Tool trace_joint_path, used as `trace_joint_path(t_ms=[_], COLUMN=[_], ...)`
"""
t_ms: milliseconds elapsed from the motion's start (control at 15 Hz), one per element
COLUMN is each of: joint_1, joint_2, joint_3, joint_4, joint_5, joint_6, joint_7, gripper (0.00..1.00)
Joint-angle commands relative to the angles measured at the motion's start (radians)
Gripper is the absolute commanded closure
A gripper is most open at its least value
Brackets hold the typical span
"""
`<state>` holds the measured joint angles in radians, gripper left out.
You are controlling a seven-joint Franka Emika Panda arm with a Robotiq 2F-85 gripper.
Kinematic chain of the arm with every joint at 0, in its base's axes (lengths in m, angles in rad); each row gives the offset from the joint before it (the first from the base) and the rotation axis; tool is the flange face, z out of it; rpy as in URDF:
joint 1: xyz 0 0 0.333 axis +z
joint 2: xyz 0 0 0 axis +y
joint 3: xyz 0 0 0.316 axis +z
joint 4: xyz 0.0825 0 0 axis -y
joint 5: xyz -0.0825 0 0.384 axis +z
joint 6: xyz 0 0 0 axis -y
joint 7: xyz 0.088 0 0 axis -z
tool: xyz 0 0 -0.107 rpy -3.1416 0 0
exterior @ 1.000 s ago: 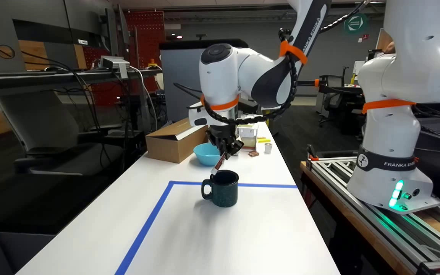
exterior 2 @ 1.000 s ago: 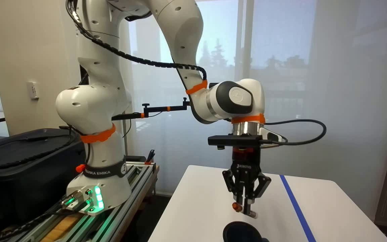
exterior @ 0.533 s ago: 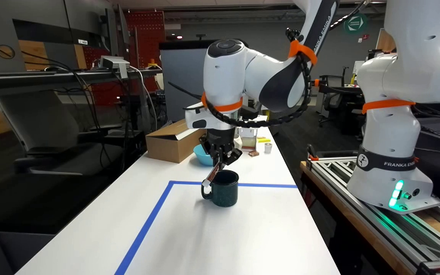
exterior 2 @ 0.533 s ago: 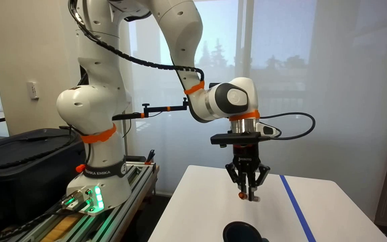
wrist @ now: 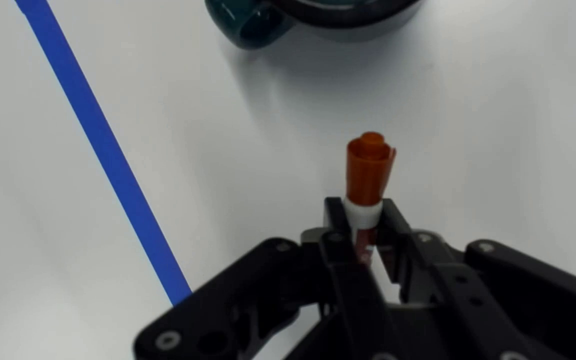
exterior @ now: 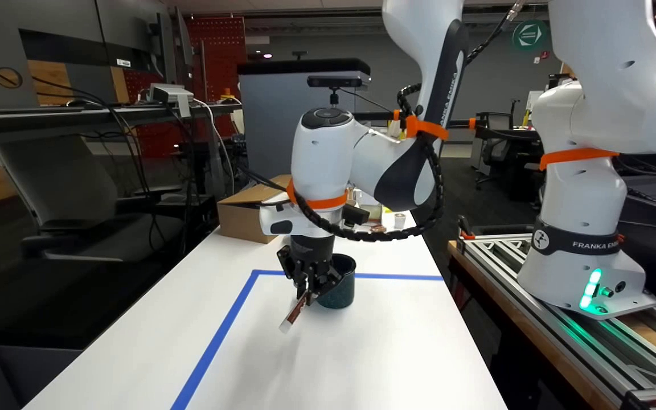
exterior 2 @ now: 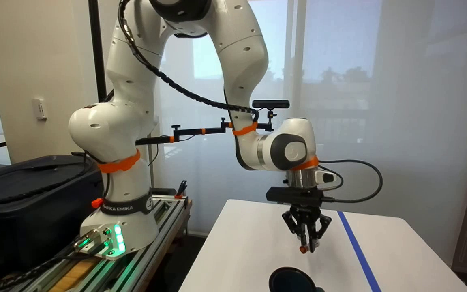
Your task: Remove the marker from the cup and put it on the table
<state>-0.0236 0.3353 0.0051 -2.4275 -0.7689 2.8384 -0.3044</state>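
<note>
My gripper (exterior: 307,298) is shut on the marker (exterior: 294,315), a brown-red stick with a whitish end and an orange end. The marker is tilted, in the air above the white table (exterior: 385,347). In the wrist view the fingertips (wrist: 361,210) pinch the marker (wrist: 368,172) at its white band below the orange end. The dark green cup (exterior: 341,290) stands upright on the table, partly hidden behind the gripper. The cup (wrist: 353,17) is also at the top of the wrist view, apart from the marker. In an exterior view only the cup's upper part (exterior 2: 292,280) shows.
Blue tape (exterior: 225,327) marks a rectangle on the table; a strip (wrist: 103,140) runs left of the gripper in the wrist view. A cardboard box (exterior: 248,219) and small items, including a little white cup (exterior: 400,220), stand at the far end.
The gripper, with the marker held, has moved from over the cup's far side to beside its handle side and lower, toward the table. The cup has not moved. The arm now covers the blue bowl.
</note>
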Motion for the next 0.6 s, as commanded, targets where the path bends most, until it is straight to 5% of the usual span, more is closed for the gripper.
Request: trace_joint_path(t_ms=[0,200,267,400,533], joint_1=[-0.027,-0.031,-0.034,-0.039,-0.037], joint_2=[0.157,0.244,0.268,0.296,0.303], joint_3=[0.022,0.023,0.026,0.033,0.036], joint_4=[0.109,0.172,0.192,0.222,0.237], joint_5=[0.04,0.099,0.118,0.151,0.177], joint_6=[0.063,0.065,0.057,0.049,0.036], joint_7=[-0.034,-0.078,-0.091,-0.117,-0.135], gripper=[0.95,0.89,0.73,0.62,0.37])
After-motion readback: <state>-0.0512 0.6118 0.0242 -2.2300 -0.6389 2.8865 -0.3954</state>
